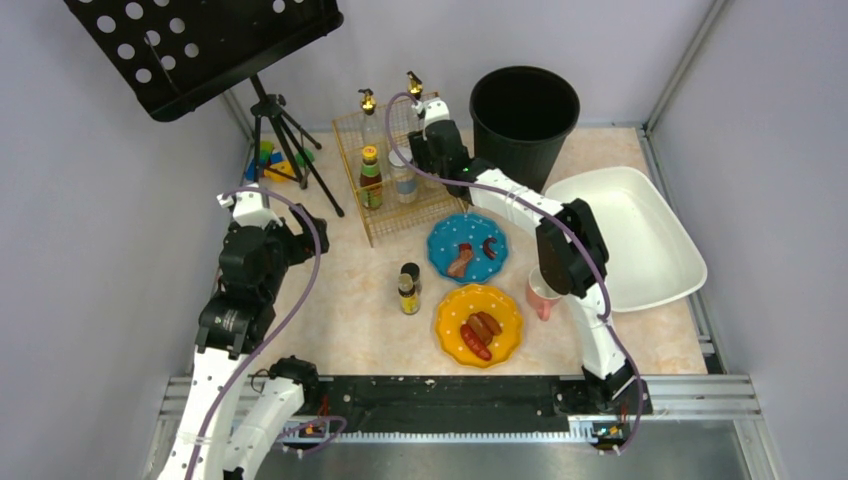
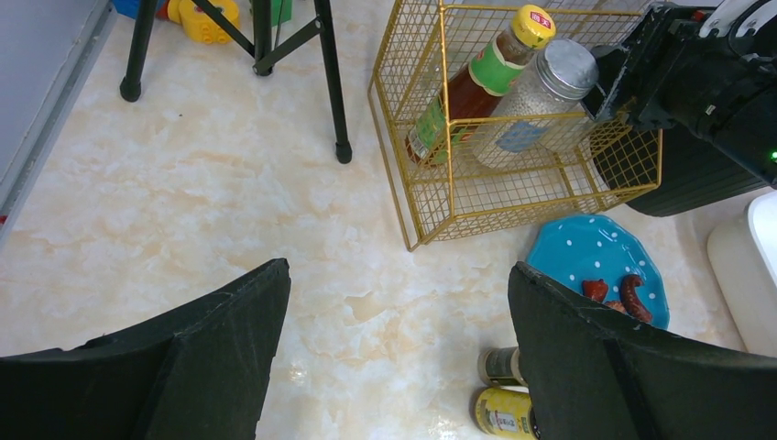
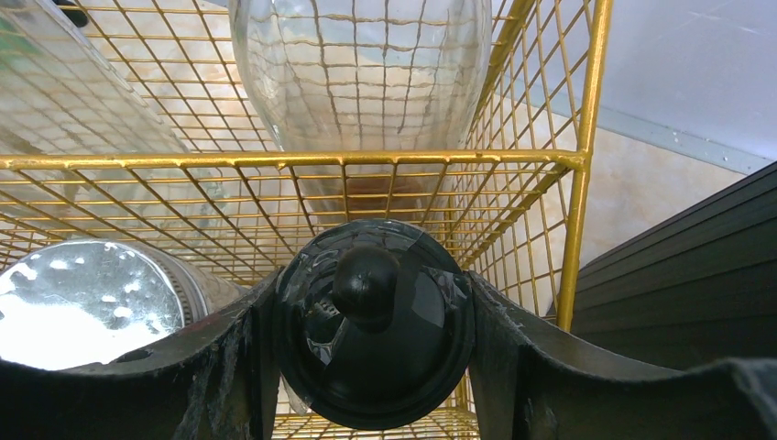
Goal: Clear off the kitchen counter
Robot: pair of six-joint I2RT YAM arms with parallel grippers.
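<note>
The left fingers [image 2: 202,357] are spread wide, holding nothing, above the bare left part of the peach surface [image 1: 340,300], which lies flat under everything; in the middle stands a gold wire basket [image 1: 400,215]; the right fingers [image 3: 229,367] squeeze a round black lid [image 3: 376,321] at the basket.

Bare kitchen counter [image 2: 229,183] between tripod [image 2: 332,82] and gold basket [image 2: 476,197]
</note>
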